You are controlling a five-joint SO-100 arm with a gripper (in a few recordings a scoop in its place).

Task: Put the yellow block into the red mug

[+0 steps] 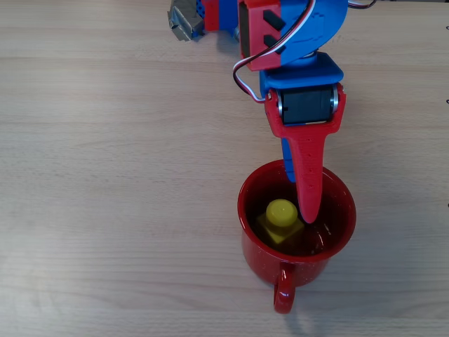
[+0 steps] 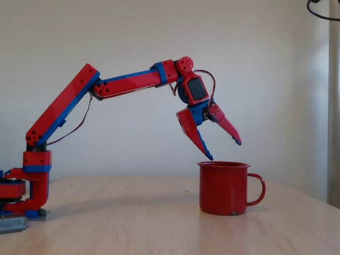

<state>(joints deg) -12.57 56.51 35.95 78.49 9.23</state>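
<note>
In the overhead view the yellow block (image 1: 282, 221) lies inside the red mug (image 1: 295, 270), stud up, on the mug's floor toward the left. Nothing grips it. My gripper (image 1: 298, 197) hangs over the mug's opening, one long red finger reaching across the rim beside the block. The fixed view shows the gripper (image 2: 224, 151) open just above the mug (image 2: 223, 188), jaws spread wide; the lower fingertip is close over the left rim. The block is hidden by the mug wall there. The mug's handle points right in the fixed view and toward the bottom in the overhead view.
The mug stands upright on a light wooden table (image 1: 105, 175). The red and blue arm's base (image 2: 24, 191) sits at the far left of the fixed view, with its links arching over bare tabletop.
</note>
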